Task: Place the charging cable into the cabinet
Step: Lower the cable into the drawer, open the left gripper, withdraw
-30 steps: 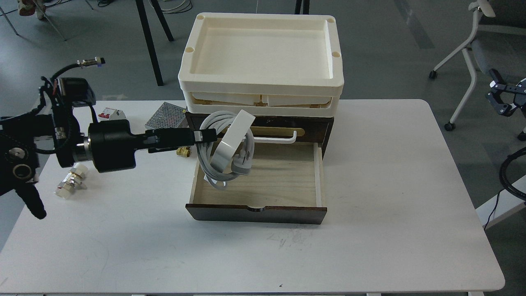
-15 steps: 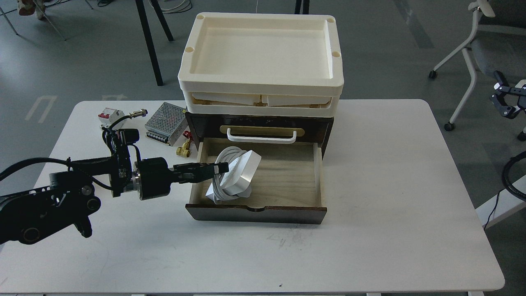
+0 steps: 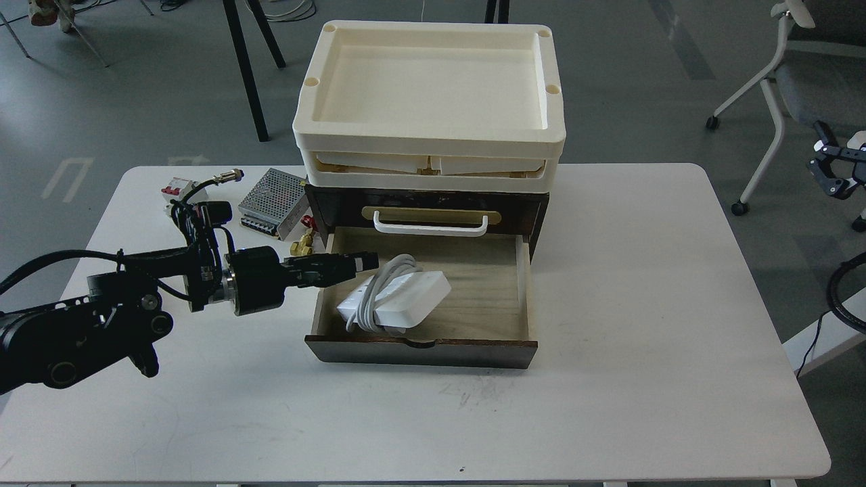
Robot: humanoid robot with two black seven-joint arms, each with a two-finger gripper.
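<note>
The charging cable (image 3: 404, 302), a white power adapter with its cord coiled around it, lies flat inside the open lower drawer of the dark brown cabinet (image 3: 423, 353). The drawer is pulled out toward me and shows its light wood floor. The upper drawer is shut, with a white handle (image 3: 430, 226) on a brass plate. My left gripper (image 3: 367, 261) hovers over the drawer's left wall, just left of and above the cable. It is open and holds nothing. My right gripper (image 3: 833, 174) hangs off the table at the far right edge, open and empty.
Cream plastic trays (image 3: 430, 135) are stacked on top of the cabinet. A metal-mesh power supply box (image 3: 274, 195), a white-and-red circuit breaker (image 3: 177, 189) and small brass fittings (image 3: 302, 245) lie left of the cabinet behind my left arm. An office chair (image 3: 798, 81) stands at the right.
My left arm lowered the cable from in front of the upper drawer into the open drawer and let go. The cable has tipped from on edge to lying flat. The gripper has moved down.
</note>
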